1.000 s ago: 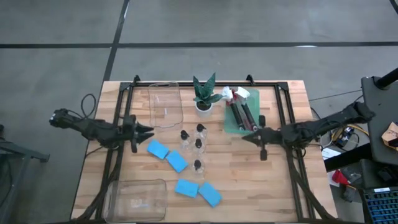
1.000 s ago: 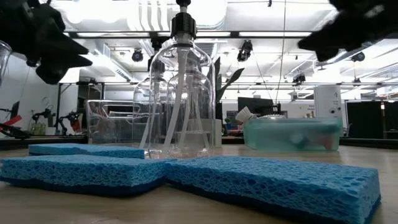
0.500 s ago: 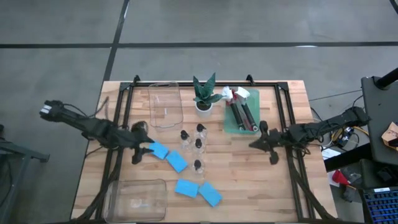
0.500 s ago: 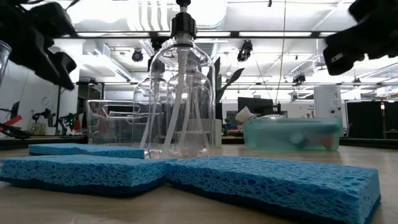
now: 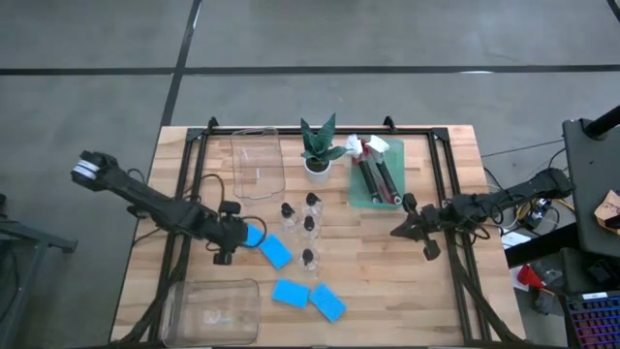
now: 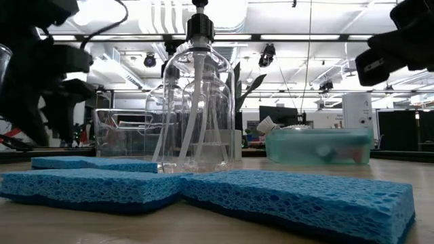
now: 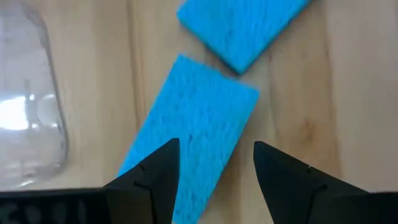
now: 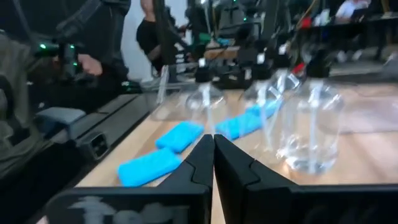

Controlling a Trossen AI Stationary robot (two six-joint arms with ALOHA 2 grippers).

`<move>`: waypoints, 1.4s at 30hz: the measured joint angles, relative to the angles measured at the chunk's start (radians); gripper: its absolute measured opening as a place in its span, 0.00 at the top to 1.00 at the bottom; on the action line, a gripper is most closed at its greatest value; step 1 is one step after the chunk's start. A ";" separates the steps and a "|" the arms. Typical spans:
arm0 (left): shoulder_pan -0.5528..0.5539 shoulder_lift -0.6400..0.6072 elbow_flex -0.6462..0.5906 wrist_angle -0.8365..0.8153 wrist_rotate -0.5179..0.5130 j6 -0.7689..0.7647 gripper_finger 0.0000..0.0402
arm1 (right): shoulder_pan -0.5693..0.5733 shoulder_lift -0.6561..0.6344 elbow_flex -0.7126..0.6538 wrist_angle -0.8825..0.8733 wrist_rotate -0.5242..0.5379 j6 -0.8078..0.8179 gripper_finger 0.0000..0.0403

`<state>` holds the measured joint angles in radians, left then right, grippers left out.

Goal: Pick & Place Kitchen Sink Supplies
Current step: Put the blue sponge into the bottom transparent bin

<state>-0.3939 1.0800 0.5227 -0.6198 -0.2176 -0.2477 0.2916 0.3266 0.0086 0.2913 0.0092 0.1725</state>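
Several bright blue sponges lie flat on the wooden table. One sponge [image 7: 199,124] lies under my left gripper [image 7: 216,168], which points steeply down and is open, with a finger standing over each long side of it [image 5: 254,236]. Another sponge [image 5: 276,254] lies just beside it. Small clear bottles with black caps [image 5: 308,225] stand mid-table. Dish brushes [image 5: 378,174] lie in a green tray [image 5: 360,199]. My right gripper [image 5: 395,231] is shut and level, right of the bottles, and holds nothing [image 8: 213,146].
A clear tray [image 5: 257,165] sits at the far side and another [image 5: 213,310] at the near left corner. A potted plant [image 5: 318,150] stands next to the green tray. Two more sponges [image 5: 310,298] lie near the front. People show beyond the table in the right wrist view.
My left gripper has swung from level to pointing steeply down and has come toward the table's near edge, over the leftmost sponge. My right gripper has drawn back toward the table's right edge and sunk a little. Nothing on the table has moved.
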 joint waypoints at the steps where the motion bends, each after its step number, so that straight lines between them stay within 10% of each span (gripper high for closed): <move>1: 0.000 0.020 -0.002 -0.009 0.000 0.012 0.51 | 0.000 -0.002 0.000 -0.011 -0.014 0.018 0.98; 14: -0.004 0.202 0.000 0.024 -0.016 0.037 0.53 | 0.000 0.003 0.000 -0.027 -0.008 0.055 0.98; 26: -0.003 0.218 0.001 0.040 -0.020 0.013 0.97 | 0.000 0.003 0.000 -0.026 -0.008 0.043 0.98; 42: -0.039 0.141 0.270 -0.344 -0.008 -0.105 1.00 | 0.000 0.003 0.000 -0.026 -0.008 0.044 0.98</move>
<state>-0.4331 1.2210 0.7931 -0.9641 -0.2259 -0.3531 0.2916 0.3294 0.0090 0.2653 0.0017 0.2170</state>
